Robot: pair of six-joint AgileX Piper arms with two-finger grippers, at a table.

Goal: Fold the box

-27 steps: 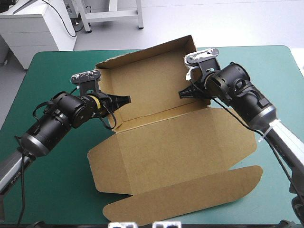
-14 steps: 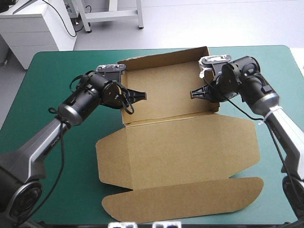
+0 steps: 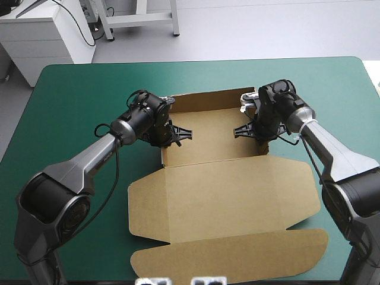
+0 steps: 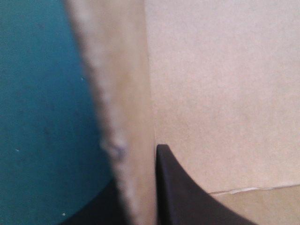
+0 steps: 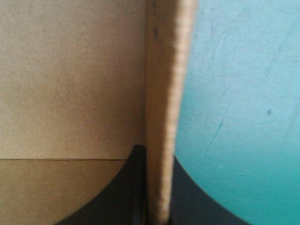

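Note:
The brown box (image 3: 219,190) lies mid-table, its tray part at the far side with walls raised and its lid flat toward the front. My left gripper (image 3: 181,132) is shut on the tray's left side wall (image 3: 164,145). In the left wrist view that wall's edge (image 4: 124,117) runs between my black fingers (image 4: 180,192). On the opposite side, my right gripper (image 3: 242,130) is shut on the right side wall (image 3: 265,139). The right wrist view shows this wall's edge (image 5: 164,103) clamped between the fingers (image 5: 126,187), with the tray's inside to one side of it.
The lid's long curved tuck flap (image 3: 237,255) reaches close to the table's front edge. Bare teal-green cover (image 3: 65,119) stretches left of the box, and more lies right of it (image 3: 350,119) and beyond the back wall.
The box has turned from skewed to square with the table. Both grippers have come down with the tray's side walls, which now stand upright.

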